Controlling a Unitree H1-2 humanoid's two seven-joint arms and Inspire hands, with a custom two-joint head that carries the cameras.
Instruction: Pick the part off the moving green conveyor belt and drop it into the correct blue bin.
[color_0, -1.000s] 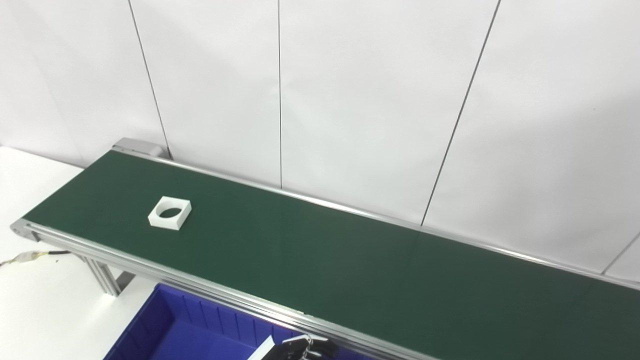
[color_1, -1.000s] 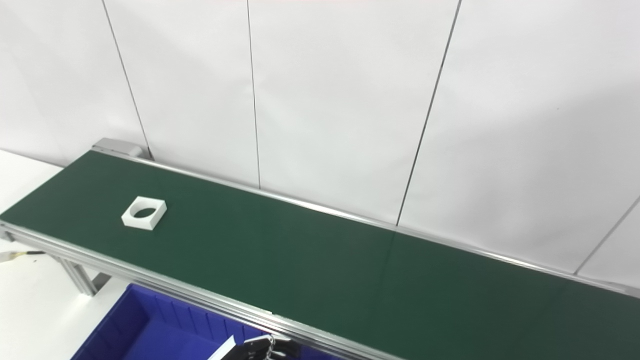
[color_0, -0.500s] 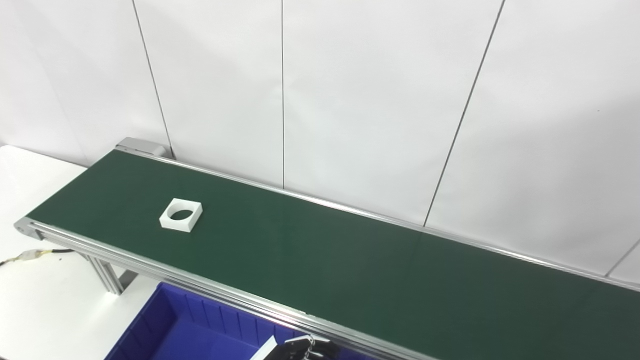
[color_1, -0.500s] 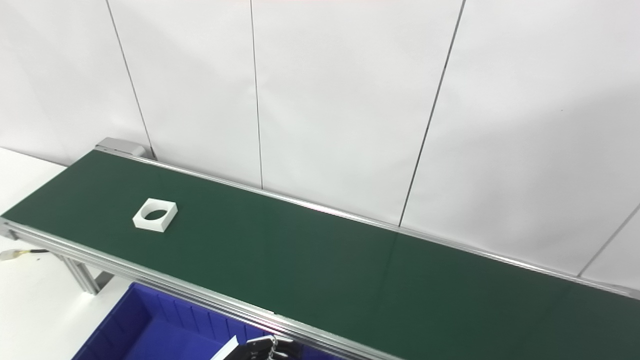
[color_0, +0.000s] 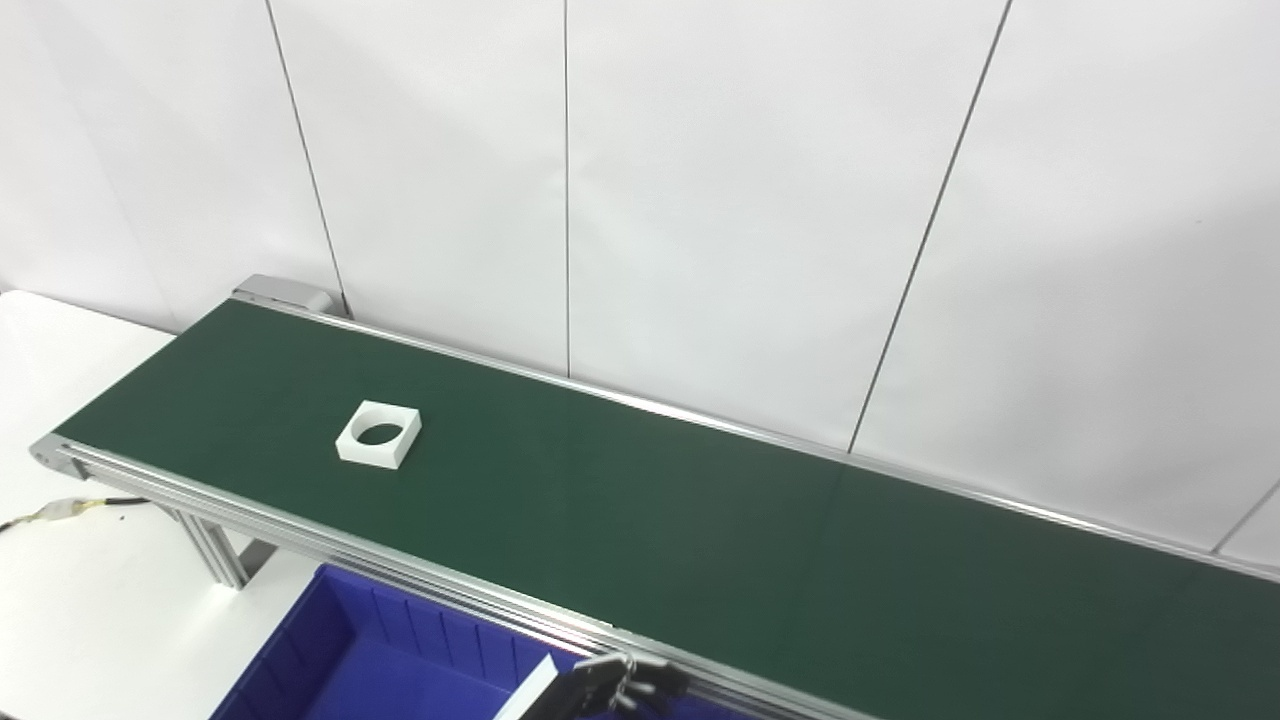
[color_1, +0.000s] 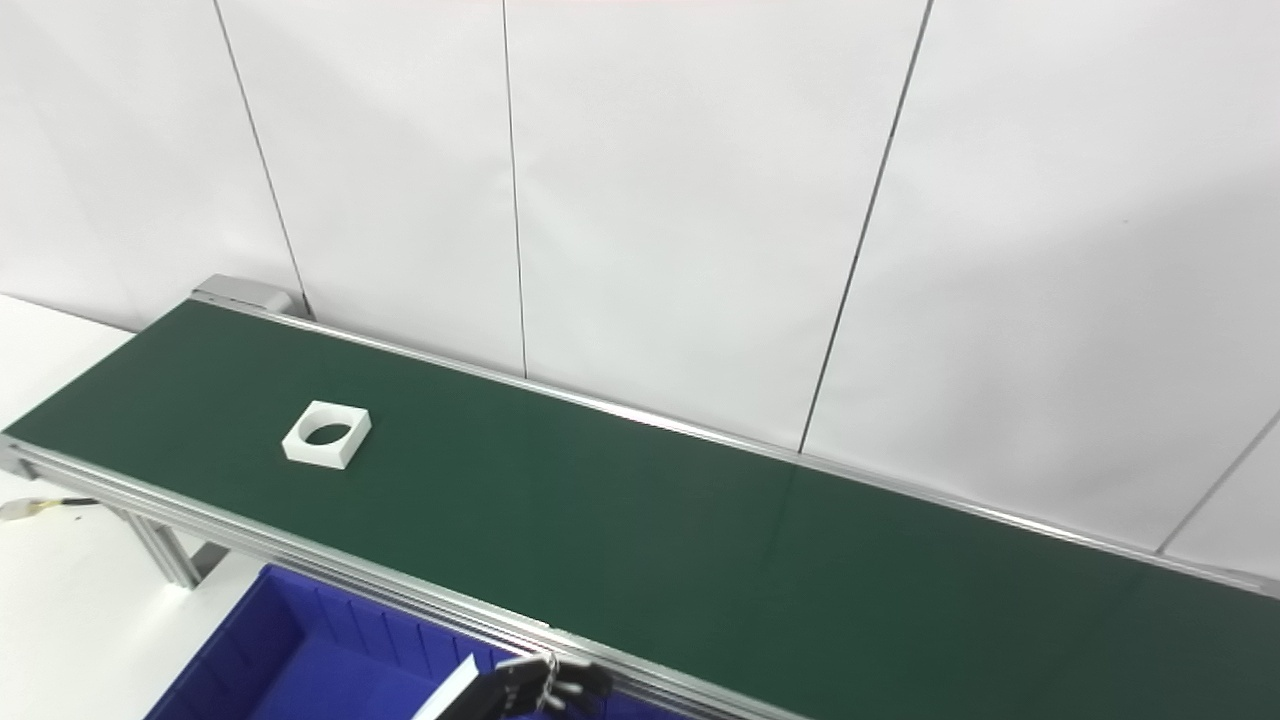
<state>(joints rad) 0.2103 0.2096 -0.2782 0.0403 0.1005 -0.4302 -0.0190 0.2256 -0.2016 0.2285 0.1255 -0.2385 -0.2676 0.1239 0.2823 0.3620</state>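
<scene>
Noted a rightward shift of the white square part (color_0: 379, 435) along the green conveyor belt (color_0: 700, 540) since the earlier frames, beyond what a slight camera shift explains. Noted also a small rise of the left hand (color_0: 620, 685) at the bottom edge, just beside the belt's near rail.

Found the part lying flat on the belt, round hole facing up, toward the belt's left end and nearer the front rail than the back one. Found it well apart from the left hand, with nothing touching it.

Cannot tell whether the left hand is open or closed: only dark fingertips and a strip of white forearm cover show above the frame edge. Saw nothing held in it. Found no right hand in either view.

Found one blue bin (color_0: 420, 640) below the belt's front rail, at lower left, only partly in frame, with the visible portion of its interior bare. Saw no second bin, so cannot confirm from here which bin counts as correct.

Judged the step in hand as waiting and tracking: pick not yet begun, drop not yet begun.

Judged the next move to call for timing. Recommend lifting the left hand over the rail, spreading the fingers, and meeting the part ahead of its present spot rather than at it. Recommend gripping across two opposite flat sides. Flagged risk of nudging the part askew on a late or shallow reach.
</scene>
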